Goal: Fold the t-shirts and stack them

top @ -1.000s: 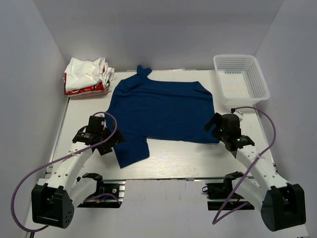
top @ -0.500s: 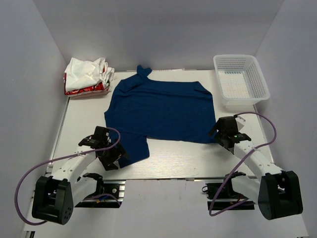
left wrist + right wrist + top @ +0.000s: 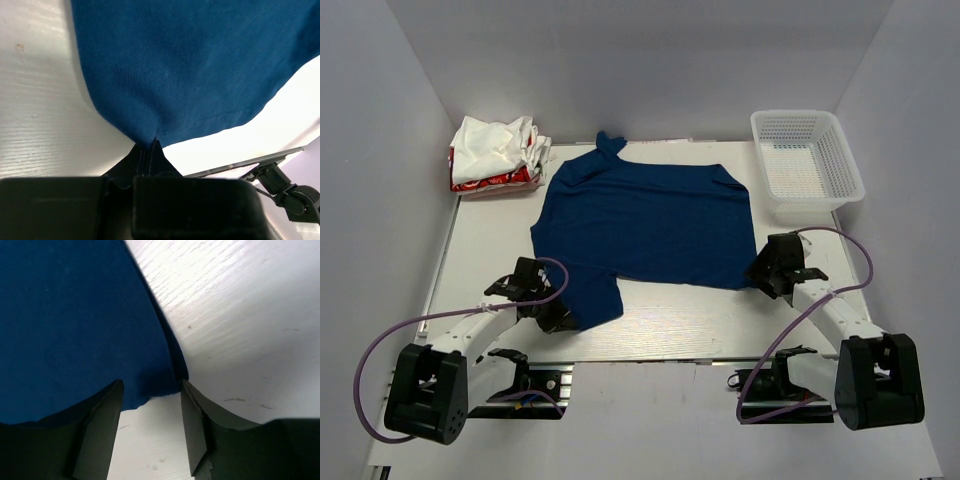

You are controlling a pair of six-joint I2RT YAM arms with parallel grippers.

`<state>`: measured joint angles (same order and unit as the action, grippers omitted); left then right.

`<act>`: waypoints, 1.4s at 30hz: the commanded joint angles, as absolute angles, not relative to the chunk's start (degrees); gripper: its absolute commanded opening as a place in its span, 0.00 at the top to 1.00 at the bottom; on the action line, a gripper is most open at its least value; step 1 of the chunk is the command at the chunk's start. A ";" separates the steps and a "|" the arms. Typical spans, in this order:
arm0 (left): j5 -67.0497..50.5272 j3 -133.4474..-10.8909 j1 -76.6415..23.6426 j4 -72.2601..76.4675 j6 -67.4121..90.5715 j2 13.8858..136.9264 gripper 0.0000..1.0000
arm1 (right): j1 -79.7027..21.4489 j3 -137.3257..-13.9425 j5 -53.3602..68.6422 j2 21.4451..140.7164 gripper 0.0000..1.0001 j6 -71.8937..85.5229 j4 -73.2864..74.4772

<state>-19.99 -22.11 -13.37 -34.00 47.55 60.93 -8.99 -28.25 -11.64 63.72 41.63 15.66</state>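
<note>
A large navy blue t-shirt (image 3: 650,225) lies spread flat in the middle of the table. My left gripper (image 3: 563,318) is low at its near left corner. In the left wrist view that gripper (image 3: 150,146) is shut on a pinched fold of the navy cloth (image 3: 180,75). My right gripper (image 3: 760,276) sits at the shirt's near right corner. In the right wrist view the right gripper (image 3: 151,386) stands open, with the corner of the navy cloth (image 3: 75,330) lying between its fingers. A crumpled pile of white and red t-shirts (image 3: 495,152) rests at the back left.
A white plastic mesh basket (image 3: 807,165) stands at the back right. Grey walls close in the table on the left, back and right. The table's near edge with its metal rail (image 3: 650,355) runs just in front of both grippers.
Both arms have lowered and drawn in to the shirt's near corners. The left gripper has closed on the cloth. The right gripper's jaws have narrowed around the corner.
</note>
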 commanded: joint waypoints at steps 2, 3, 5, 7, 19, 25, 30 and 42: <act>-20.39 -23.55 -13.62 -31.99 45.45 58.72 1.00 | -8.61 -28.21 -6.24 64.95 0.50 40.87 13.09; -20.39 -24.34 -13.62 -32.51 45.44 58.71 1.00 | -8.35 -28.13 -6.68 65.56 0.51 40.87 13.44; -21.09 -24.96 -13.62 -32.00 45.44 57.31 1.00 | -8.26 -28.12 -6.94 66.00 0.53 40.87 13.71; -21.09 -26.10 -13.62 -31.99 44.91 56.60 1.00 | -8.00 -28.21 -6.60 67.23 0.57 40.78 14.06; -21.71 -34.62 -13.62 -21.81 44.38 61.51 1.00 | -8.00 -31.90 -4.48 67.06 1.00 37.09 15.03; -21.09 -45.41 -12.30 -15.92 43.33 71.86 1.00 | -7.91 -38.31 -4.75 70.57 1.00 35.86 15.73; -19.78 -55.62 -12.30 -13.98 41.31 81.55 1.00 | -7.91 -45.07 -4.39 76.37 1.00 35.86 16.78; -9.15 -78.47 -11.78 -12.85 31.21 96.41 1.00 | -8.00 -62.66 -5.44 89.98 1.00 31.73 20.73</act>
<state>-13.37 -74.67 -12.10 -15.79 35.33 96.40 -8.21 -58.65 -4.05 87.64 33.85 18.52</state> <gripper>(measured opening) 0.023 0.010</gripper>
